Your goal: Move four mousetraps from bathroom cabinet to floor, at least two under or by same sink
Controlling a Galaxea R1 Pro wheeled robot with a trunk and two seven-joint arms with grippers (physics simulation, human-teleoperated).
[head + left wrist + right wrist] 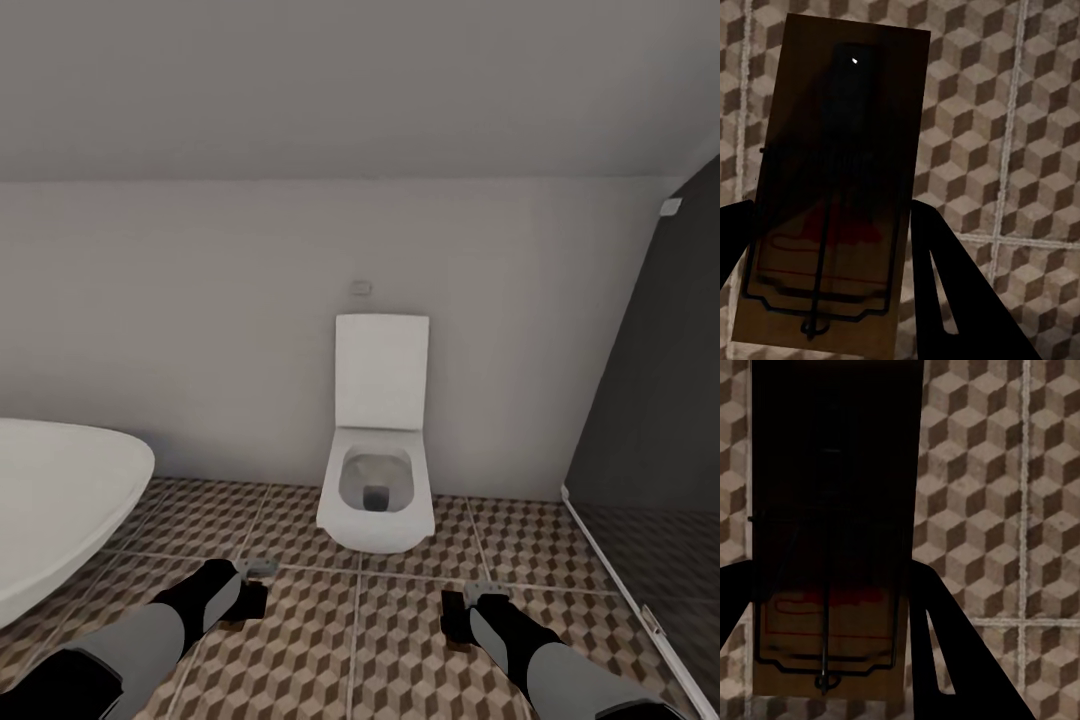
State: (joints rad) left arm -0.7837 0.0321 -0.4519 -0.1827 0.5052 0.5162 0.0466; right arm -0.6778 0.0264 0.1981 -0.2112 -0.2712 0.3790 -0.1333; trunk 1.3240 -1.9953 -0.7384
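Now | left hand (829,240) grasping a mousetrap (832,187) | right hand (829,600) grasping another mousetrap (832,532) | both over bathroom floor (400,620), facing toilet (378,450)

White toilet (377,470) against pale wall (200,330); bathtub (50,500) left; dark panel (660,400) right.

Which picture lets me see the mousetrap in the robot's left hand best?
The left wrist view: the flat tan wooden mousetrap with dark wire parts sits big between the left gripper's black fingers. In the head view, just a small grey bit shows at that gripper's tip.
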